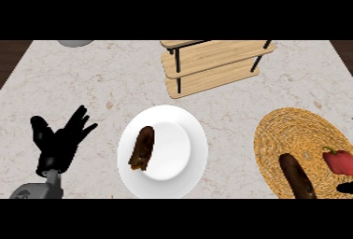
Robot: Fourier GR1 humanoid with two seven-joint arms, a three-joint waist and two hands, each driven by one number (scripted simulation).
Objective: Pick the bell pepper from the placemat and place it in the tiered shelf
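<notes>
One robot hand [60, 140] (L) spread; bell pepper [338, 161] on placemat [289, 130], poss. untouched

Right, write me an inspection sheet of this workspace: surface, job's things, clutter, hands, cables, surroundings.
Surface: pale marble counter.
Job's things: red bell pepper lies on the woven placemat, near its right edge; wooden tiered shelf stands at the far side.
Clutter: white plate holding a dark brown item; a second brown item on the placemat; grey object cut off at top left.
Hands: left hand open, resting at lower left, fingers up; a small black shape at the lower right edge may be the right hand, state unreadable.
Cables: nothing seen.
Surroundings: dark strip beyond the counter's far corners.
</notes>
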